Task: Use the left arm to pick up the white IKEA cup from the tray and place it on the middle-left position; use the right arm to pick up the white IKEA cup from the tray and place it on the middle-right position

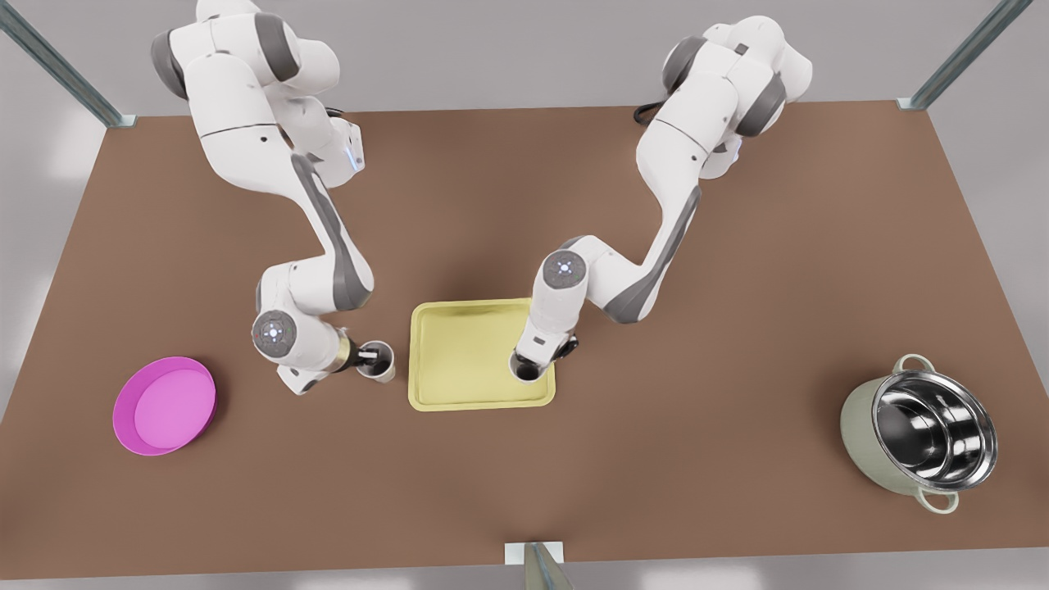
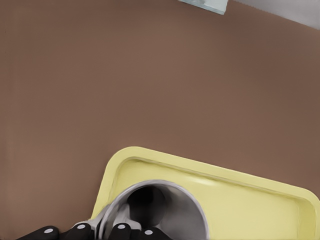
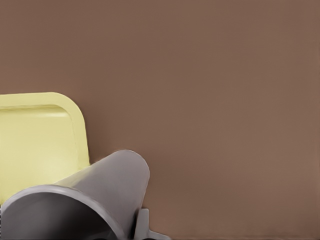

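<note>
Seemingly mid-task, the front view has the left gripper (image 1: 531, 364) on that view's right, clamped on the rim of the first cup (image 1: 525, 371), which stands in a near corner of the tray (image 1: 459, 360). The right gripper (image 1: 369, 357) grips the second cup (image 1: 383, 365), tilted just beside the tray's other side over the brown surface (image 1: 656, 459). A pink dish (image 1: 164, 406) and a steel pot (image 1: 918, 430) sit well apart.

From the left wrist, black fingers (image 2: 120, 231) pinch the first cup's (image 2: 155, 210) wall inside the tray (image 2: 260, 205).

From the right wrist, the second cup (image 3: 100, 195) leans beside the tray's (image 3: 40, 145) rounded corner.
</note>
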### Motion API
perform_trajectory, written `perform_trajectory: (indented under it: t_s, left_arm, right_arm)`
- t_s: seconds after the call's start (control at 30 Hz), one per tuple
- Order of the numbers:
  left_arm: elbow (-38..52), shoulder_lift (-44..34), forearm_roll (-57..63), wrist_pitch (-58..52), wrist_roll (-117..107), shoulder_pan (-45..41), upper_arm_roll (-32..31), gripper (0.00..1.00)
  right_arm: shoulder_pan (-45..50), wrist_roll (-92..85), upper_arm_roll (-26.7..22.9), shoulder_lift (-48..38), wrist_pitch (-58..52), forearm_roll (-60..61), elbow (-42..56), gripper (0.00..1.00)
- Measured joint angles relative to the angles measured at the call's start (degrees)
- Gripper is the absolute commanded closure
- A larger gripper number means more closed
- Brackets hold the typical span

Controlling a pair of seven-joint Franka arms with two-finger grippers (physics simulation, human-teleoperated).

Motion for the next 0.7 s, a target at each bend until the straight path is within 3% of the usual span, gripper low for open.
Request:
perform_trajectory:
  t_s: [0.07,0.1,0.13,0.27,0.37,0.5,0.57,0.6,0.63,0.67,0.7]
  left_arm:
    - [-1.92,-3.64,-0.04,-1.86,1.25,5.5,0.02,0.84]
    - [-2.8,-4.2,-0.03,-2.55,2.19,8.37,0.01,0.84]
    - [-3.69,-4.58,-0.03,-3.06,3.36,11.5,0.02,0.84]
    - [-4.45,-3.04,-0.03,-2.04,9.55,22.49,0.05,0.84]
    - [-4.19,-1.24,0.16,0.26,13.87,24.05,0.01,0.85]
    - [-4.07,0.97,0.36,3.12,18.42,23.89,-0.06,0.85]
    - [-4.0,2.11,0.41,4.69,20.34,23.96,-0.06,0.85]
    - [-3.99,2.39,0.41,5.45,21.24,24.0,-0.06,0.79]
    - [-3.98,2.53,0.23,6.14,22.24,24.04,-0.03,0.17]
    - [-3.94,2.6,0.0,6.73,23.27,24.09,-0.05,0.0]
    - [-3.74,2.63,-0.32,7.28,24.36,24.13,-0.02,0.0]
  right_arm:
    - [-1.25,-1.44,0.07,0.07,-0.08,0.18,-1.2,0.71]
    - [-1.74,-2.16,0.11,0.14,-0.11,0.59,-1.76,0.37]
    - [-1.98,-2.85,0.14,0.19,-0.1,0.93,-2.14,0.29]
    - [-2.18,-5.25,0.18,0.19,0.04,1.63,-2.72,0.25]
    - [-2.19,-6.73,0.17,0.08,0.24,1.82,-2.74,0.22]
    - [-2.98,-8.35,-0.05,-3.66,0.05,1.86,-2.66,0.01]
    - [-3.3,-8.99,-0.73,-7.58,-0.43,1.71,-2.18,0.0]
    - [-3.37,-9.28,-2.09,-9.96,-1.01,1.44,-1.14,0.0]
    - [-3.53,-9.55,-3.68,-11.75,-2.39,-0.34,2.35,0.0]
    - [-3.56,-9.82,-5.53,-12.69,-4.39,-2.15,7.11,0.0]
    - [-3.64,-10.07,-7.36,-13.18,-6.85,-3.54,11.82,0.0]
